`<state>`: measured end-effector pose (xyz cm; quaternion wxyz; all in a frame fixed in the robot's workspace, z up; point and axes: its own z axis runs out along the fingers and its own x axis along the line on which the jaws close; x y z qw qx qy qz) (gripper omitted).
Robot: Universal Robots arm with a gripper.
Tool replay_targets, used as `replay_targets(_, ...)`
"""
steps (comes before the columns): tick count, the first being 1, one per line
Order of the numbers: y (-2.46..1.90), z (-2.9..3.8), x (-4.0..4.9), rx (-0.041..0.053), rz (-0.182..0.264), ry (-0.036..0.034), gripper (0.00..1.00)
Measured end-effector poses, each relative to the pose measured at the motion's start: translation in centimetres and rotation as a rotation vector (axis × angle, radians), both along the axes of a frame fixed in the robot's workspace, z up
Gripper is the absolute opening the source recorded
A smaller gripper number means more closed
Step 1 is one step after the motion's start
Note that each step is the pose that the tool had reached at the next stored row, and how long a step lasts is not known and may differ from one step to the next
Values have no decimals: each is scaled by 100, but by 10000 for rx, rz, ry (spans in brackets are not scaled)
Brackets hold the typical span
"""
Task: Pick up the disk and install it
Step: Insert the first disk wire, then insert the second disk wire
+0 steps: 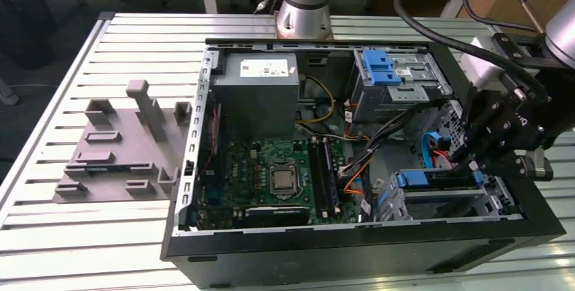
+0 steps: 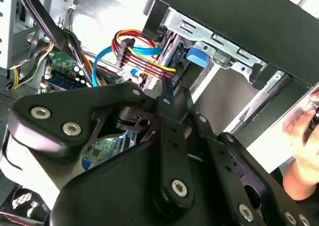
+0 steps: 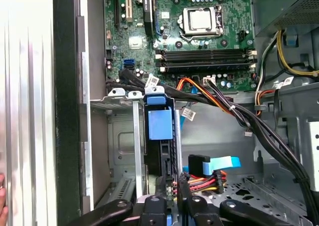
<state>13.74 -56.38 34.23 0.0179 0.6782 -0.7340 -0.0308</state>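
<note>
The disk [image 3: 160,136] stands on edge in the drive cage [image 3: 119,136] of the computer case [image 1: 359,247]. The gripper [image 3: 171,182] has its jaws part open, at the disk's near edge.

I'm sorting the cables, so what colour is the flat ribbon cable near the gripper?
Light blue; the flat cable shows best in the first wrist view.

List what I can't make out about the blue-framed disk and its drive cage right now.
- Blue-framed silver-grey disk: in the first wrist view it stands edge-on in the grey metal drive cage, whose walls hide its label and faces.
- How deep it sits: in the exterior view the black gripper covers one end of that slot.
- A person's hand: cut off by the second wrist view's edge.
</note>
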Motion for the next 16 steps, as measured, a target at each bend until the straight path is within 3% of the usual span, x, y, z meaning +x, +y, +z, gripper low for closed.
replay_targets(3, 0, 1, 0, 1, 0, 0, 22)
replay_targets(5, 0, 3, 0, -1, 0, 0, 11)
replay_targets(16, 0, 15, 0, -1, 0, 0, 11)
